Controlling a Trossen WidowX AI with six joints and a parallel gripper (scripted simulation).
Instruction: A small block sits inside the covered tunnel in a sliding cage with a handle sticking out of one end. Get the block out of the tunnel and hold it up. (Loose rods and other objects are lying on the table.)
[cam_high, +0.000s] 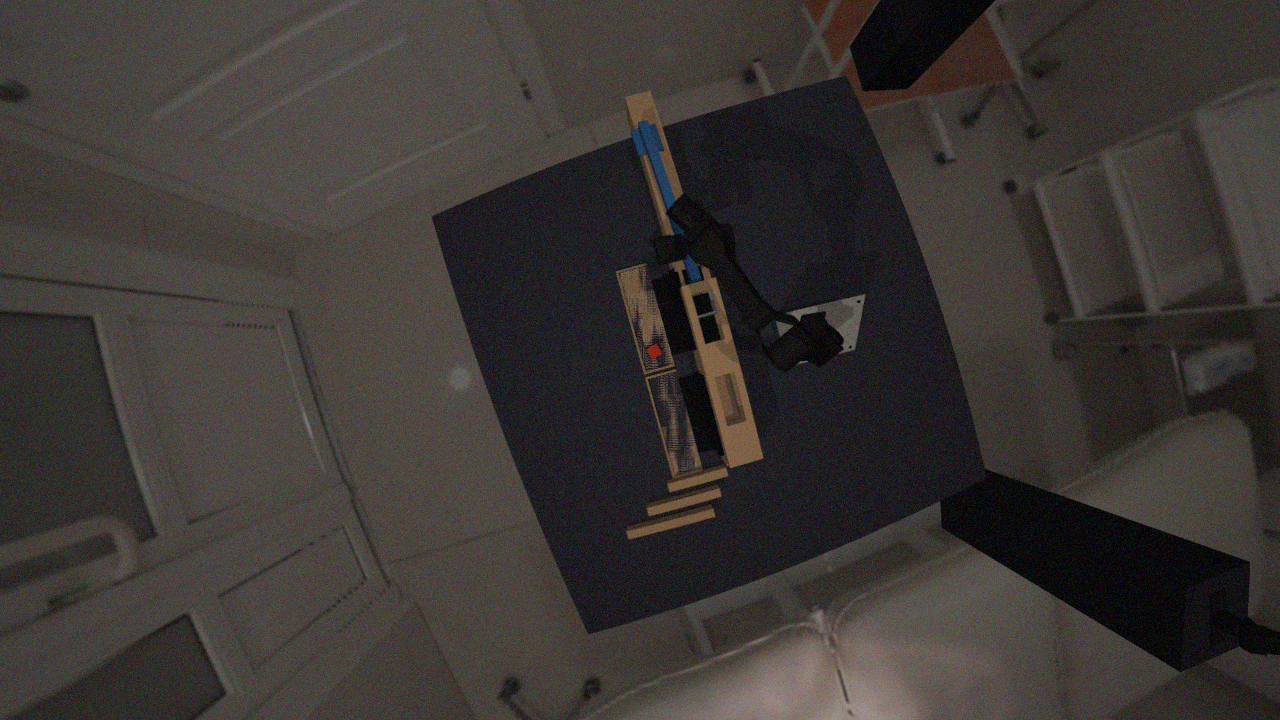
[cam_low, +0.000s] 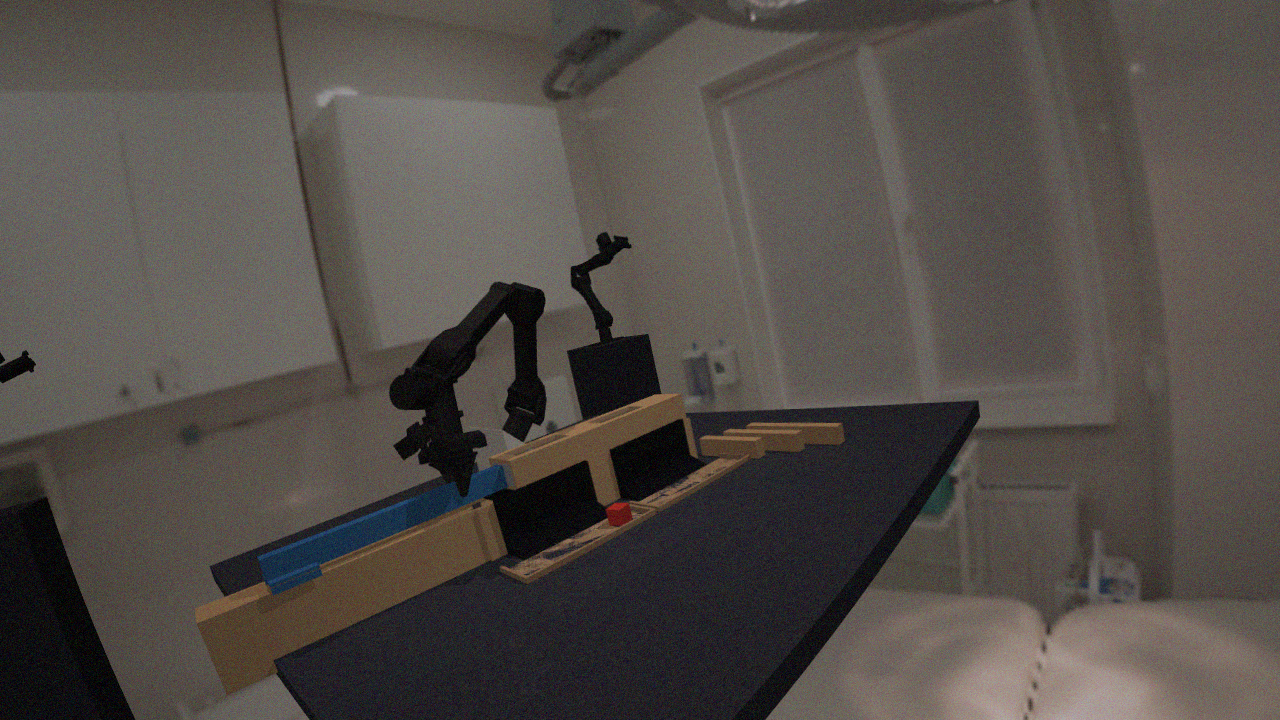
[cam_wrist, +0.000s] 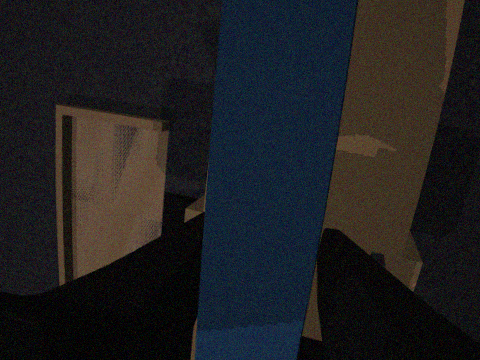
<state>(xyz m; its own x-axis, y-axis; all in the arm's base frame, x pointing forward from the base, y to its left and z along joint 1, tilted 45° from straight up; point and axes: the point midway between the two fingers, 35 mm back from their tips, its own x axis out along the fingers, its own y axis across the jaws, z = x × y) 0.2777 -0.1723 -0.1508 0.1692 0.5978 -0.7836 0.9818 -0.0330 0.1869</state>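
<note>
The top view shows the gripper (cam_high: 684, 246) (cam_low: 462, 488) (cam_wrist: 265, 230) over the blue handle bar (cam_high: 659, 170) (cam_low: 358, 528) (cam_wrist: 272, 165), and your wrist view finds its jaws part-way open, closed firmly across the bar's width; they do not have the block. The red block (cam_high: 654, 351) (cam_low: 618, 514) sits outside the wooden tunnel housing (cam_high: 744, 440) (cam_low: 572, 453), in the nearer shallow tray (cam_high: 631, 267) (cam_low: 528, 577) (cam_wrist: 59, 190), towards the end adjoining the second tray (cam_high: 659, 425) (cam_low: 702, 484). Extraction therefore appears complete; the lift is outstanding. The block is a small cube, judged light and rigid, unlikely to crush; its finish cannot be assessed for slip. You should take it across two opposite flat sides, low and centred, coming straight down, since a corner grip could twist it. The low tray rim may obstruct a fingertip, and the housing stands close on one side. The handle bar looks long and stiff; release it squarely before you travel, or it may drag. On containers: the second tray shows no block, its patterned floor being hard to read; the housing's side openings are too dark to inspect. Three wooden rods (cam_high: 683, 501) (cam_low: 776, 438) lie past the second tray, well apart from the grip.
</note>
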